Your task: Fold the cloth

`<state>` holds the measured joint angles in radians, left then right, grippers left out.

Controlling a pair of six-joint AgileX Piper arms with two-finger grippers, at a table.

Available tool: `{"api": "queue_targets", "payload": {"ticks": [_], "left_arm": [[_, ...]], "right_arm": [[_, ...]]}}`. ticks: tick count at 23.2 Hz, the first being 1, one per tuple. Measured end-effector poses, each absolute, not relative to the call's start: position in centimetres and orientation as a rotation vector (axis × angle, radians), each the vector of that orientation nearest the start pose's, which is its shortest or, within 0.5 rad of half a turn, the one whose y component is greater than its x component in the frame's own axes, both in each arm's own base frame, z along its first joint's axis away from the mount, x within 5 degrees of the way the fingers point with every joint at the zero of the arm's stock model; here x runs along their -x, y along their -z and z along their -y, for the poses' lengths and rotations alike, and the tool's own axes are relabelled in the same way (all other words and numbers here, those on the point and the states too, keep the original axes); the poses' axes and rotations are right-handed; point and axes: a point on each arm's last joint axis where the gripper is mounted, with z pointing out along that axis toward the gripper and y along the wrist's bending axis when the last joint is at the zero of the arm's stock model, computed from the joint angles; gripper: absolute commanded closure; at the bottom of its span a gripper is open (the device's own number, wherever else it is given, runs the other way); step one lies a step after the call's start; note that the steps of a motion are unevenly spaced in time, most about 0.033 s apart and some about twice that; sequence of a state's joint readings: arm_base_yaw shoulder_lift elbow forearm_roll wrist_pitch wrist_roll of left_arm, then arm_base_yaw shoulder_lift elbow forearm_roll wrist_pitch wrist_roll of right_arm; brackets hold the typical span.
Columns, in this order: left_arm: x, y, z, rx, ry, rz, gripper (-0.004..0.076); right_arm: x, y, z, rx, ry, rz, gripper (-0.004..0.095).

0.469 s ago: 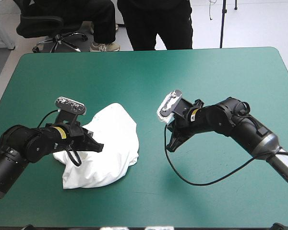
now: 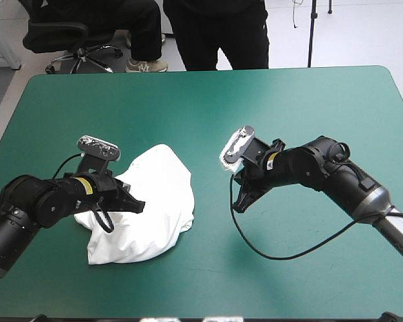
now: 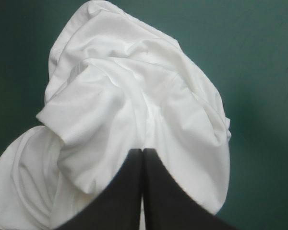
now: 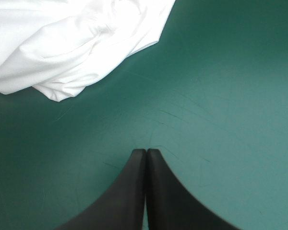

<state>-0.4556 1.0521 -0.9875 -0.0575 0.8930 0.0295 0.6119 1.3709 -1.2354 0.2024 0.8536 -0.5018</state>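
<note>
The white T-shirt lies as a crumpled heap on the teal-green cover, left of the table's middle. My left gripper hovers over the heap's left part, its black fingers shut in one arch; in the left wrist view the gripper has the T-shirt under and ahead of its tip, with no cloth seen between the fingers. My right gripper is shut to the right of the heap, a short gap apart from it. In the right wrist view the gripper points at bare cover, the T-shirt ahead of it.
Bare teal-green cover spreads around the heap to the far edge and to the right. The near edge of the table runs close below both arms.
</note>
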Motion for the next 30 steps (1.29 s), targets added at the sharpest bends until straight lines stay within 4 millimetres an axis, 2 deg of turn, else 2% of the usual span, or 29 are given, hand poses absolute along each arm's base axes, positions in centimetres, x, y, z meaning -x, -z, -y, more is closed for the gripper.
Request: {"api": "queue_targets", "payload": {"ticks": [8,10,12,13,14,16,18,19,20,23,27,30], "left_arm": [[-18.0,-34.6,9.3,-0.566,0.259,-2.39,0.0739],[-18.0,-34.6,9.3,-0.567,0.259,-2.392,0.0703],[-17.9,-34.9,9.2,-0.57,0.258,-2.399,0.0599],[-17.8,-35.2,9.2,-0.571,0.259,-2.399,0.0522],[-17.8,-35.7,9.2,-0.57,0.261,-2.391,0.0458],[-17.9,-36.5,9.2,-0.566,0.265,-2.371,0.0383],[-17.8,-36.6,9.2,-0.566,0.265,-2.369,0.0379],[-17.8,-36.6,9.2,-0.565,0.264,-2.374,0.0379],[-17.8,-36.6,9.2,-0.564,0.264,-2.375,0.0379],[-17.8,-36.6,9.2,-0.562,0.265,-2.376,0.0379],[-17.9,-36.5,9.2,-0.563,0.264,-2.385,0.0379],[-18.3,-36.1,9.4,-0.571,0.258,-2.404,0.0379]], "right_arm": [[-22.9,-34.6,-17.6,1.217,-0.269,-2.172,0.09],[-22.9,-34.5,-17.1,1.212,-0.217,-2.202,0.0826],[-22.5,-35.1,-16.3,1.185,-0.163,-2.218,0.0744],[-22.3,-35.4,-16.0,1.172,-0.141,-2.222,0.0695],[-21.8,-36.0,-15.2,1.144,-0.094,-2.224,0.0663],[-21.0,-37.2,-13.6,1.083,0.015,-2.235,0.0592],[-20.2,-38.7,-11.3,0.989,0.186,-2.224,0.0537],[-19.6,-39.8,-9.3,0.897,0.295,-2.209,0.0535],[-19.2,-40.3,-8.5,0.859,0.336,-2.204,0.0536],[-17.2,-42.6,-4.3,0.658,0.495,-2.162,0.0534],[-15.8,-43.9,-1.5,0.51,0.58,-2.141,0.0534],[-15.3,-44.2,-0.4,0.437,0.624,-2.149,0.0534]]}}
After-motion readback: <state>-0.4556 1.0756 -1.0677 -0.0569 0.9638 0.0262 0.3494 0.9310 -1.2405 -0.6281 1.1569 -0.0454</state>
